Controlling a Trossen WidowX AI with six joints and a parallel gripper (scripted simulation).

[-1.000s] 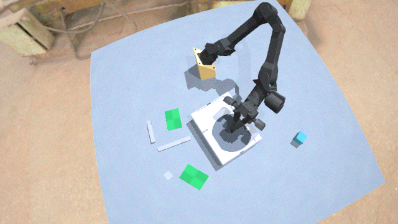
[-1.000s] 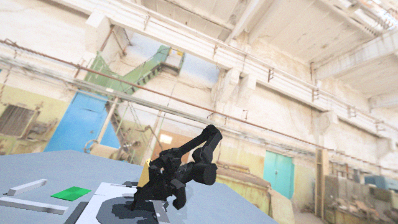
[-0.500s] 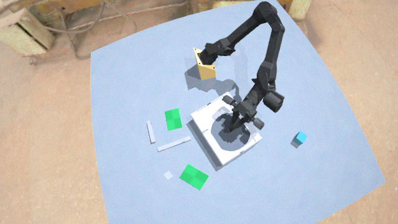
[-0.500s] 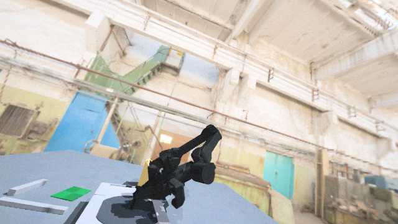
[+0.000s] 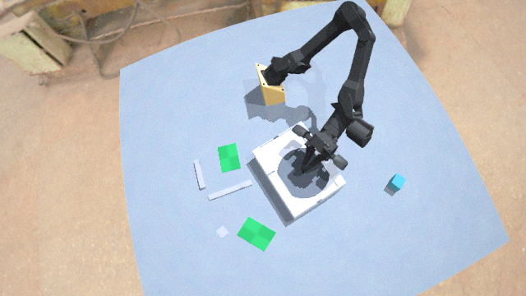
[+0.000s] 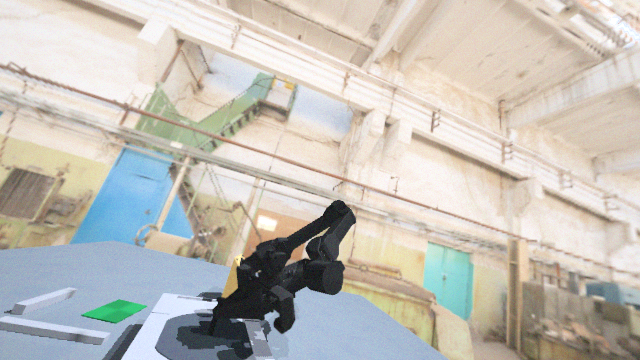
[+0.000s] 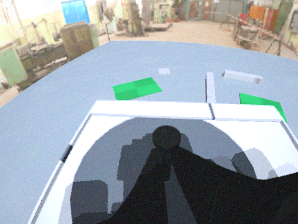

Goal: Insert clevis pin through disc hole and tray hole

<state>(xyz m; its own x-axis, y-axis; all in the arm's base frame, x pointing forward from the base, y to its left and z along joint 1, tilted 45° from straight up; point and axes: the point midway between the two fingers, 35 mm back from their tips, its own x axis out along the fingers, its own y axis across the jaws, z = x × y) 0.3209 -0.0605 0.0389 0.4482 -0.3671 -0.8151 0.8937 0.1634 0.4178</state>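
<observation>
The gripper (image 5: 304, 170) (image 6: 212, 331) (image 7: 164, 152) grasps the pin (image 7: 166, 137) over the disc (image 5: 288, 181) (image 6: 170, 340) (image 7: 95, 160), inside the tray's (image 5: 295, 214) (image 6: 150, 320) (image 7: 150, 109) edges. Misalignment at the concealed hole could jam the shank or drag the disc.

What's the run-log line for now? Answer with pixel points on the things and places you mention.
gripper (image 5: 303, 170) (image 6: 212, 330) (image 7: 164, 152): shut on pin (image 7: 166, 137) | disc (image 5: 288, 184) (image 6: 167, 345) (image 7: 95, 155): in tray (image 5: 263, 154) (image 6: 145, 327) (image 7: 150, 109) | release: pending

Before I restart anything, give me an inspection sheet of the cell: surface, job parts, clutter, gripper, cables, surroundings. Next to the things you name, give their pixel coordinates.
Surface: blue tabletop (image 5: 173, 255), no damage seen.
Job parts: disc (image 5: 288, 181) (image 7: 95, 150) inside the tray (image 5: 267, 154) (image 7: 150, 108); clevis pin (image 7: 166, 137) gripped over the disc, head up; whether its tip is in the hole, cannot tell.
Clutter: two green patches (image 5: 228, 158) (image 7: 137, 88), two pale bars (image 5: 230, 190), small pale square (image 5: 222, 232) (image 7: 164, 71), cyan cube (image 5: 398, 182); all outside the tray.
Gripper (image 5: 304, 170) (image 7: 164, 152): shut on the pin.
Cables: on the table, nothing seen; one beyond its edge (image 5: 99, 62).
Surroundings: worn industrial hall, no people seen.
</observation>
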